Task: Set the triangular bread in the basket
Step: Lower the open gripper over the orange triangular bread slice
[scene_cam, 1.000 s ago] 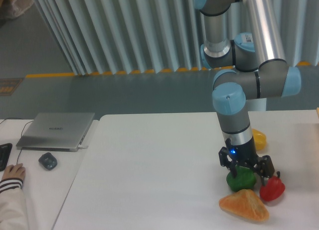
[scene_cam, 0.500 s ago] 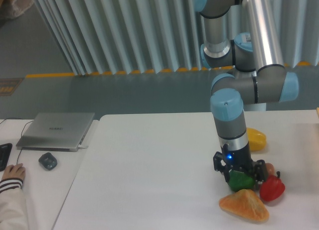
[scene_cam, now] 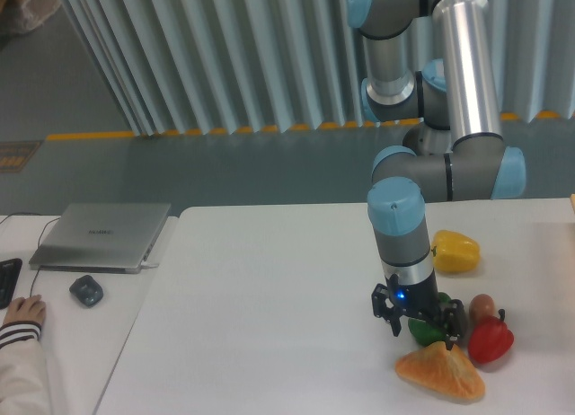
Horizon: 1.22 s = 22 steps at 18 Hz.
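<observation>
The triangular bread (scene_cam: 440, 372) lies flat on the white counter (scene_cam: 269, 325), near the front edge on the right side; it is golden-orange with rounded corners, and its upper corner points toward the claw (scene_cam: 420, 327); in the view the claw is very close to that corner, but I cannot tell if it touches the bread. The arm comes down from the upper right, and its grey and blue wrist stands nearly upright over the claw; a small blue light shows on the wrist just above the fingers. The two dark fingers are spread somewhat apart, one on the left and one on the right; between and behind them sits a green pepper (scene_cam: 429, 329), partly hidden by the claw; the fingers do not press on the pepper but only stand in front of it in the view, so the claw holds nothing.

A red pepper (scene_cam: 490, 340) stands just right of the bread's upper corner, near the green pepper; a small brownish round thing (scene_cam: 482, 305) is just behind the red pepper; a yellow pepper (scene_cam: 455, 251) lies further back, apart from the group.

On the left a closed grey laptop (scene_cam: 101, 236) rests on a second surface; a dark mouse (scene_cam: 85, 291) lies in front of it; a person's hand (scene_cam: 22, 311) in a pale sleeve is at the left edge.
</observation>
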Each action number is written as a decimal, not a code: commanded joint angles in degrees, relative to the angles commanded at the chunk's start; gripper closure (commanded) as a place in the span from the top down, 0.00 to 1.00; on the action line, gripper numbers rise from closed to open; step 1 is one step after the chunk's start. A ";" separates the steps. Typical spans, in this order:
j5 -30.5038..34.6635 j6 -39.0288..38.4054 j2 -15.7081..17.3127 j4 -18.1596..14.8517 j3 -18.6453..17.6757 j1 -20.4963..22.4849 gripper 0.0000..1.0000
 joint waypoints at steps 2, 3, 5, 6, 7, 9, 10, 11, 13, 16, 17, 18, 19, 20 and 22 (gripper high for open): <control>0.00 -0.26 -0.35 0.00 0.79 0.09 1.00; 0.00 -0.52 -0.35 0.00 0.88 0.17 1.00; 0.00 -0.53 -0.62 0.00 1.06 0.26 1.00; 0.00 -0.35 -1.05 0.09 1.14 0.35 1.00; 0.09 -0.53 -1.58 0.09 1.41 0.35 1.00; 0.35 -0.26 -2.55 0.09 1.67 0.44 1.00; 0.35 -0.26 -2.73 0.44 1.93 0.70 1.00; 0.35 -0.18 -2.73 0.70 2.20 0.96 1.00; 0.35 0.26 -2.73 0.70 2.20 1.14 1.00; 0.35 1.05 -2.82 0.70 2.20 2.02 1.00; 0.35 1.32 -2.90 0.79 2.11 2.28 1.00; 0.44 1.41 -3.34 0.79 2.11 2.29 1.00; 0.53 1.41 -3.43 0.79 2.03 2.29 1.00; 0.53 1.49 -3.52 0.79 1.94 2.20 1.00; 0.53 1.41 -3.52 0.79 1.76 2.20 1.00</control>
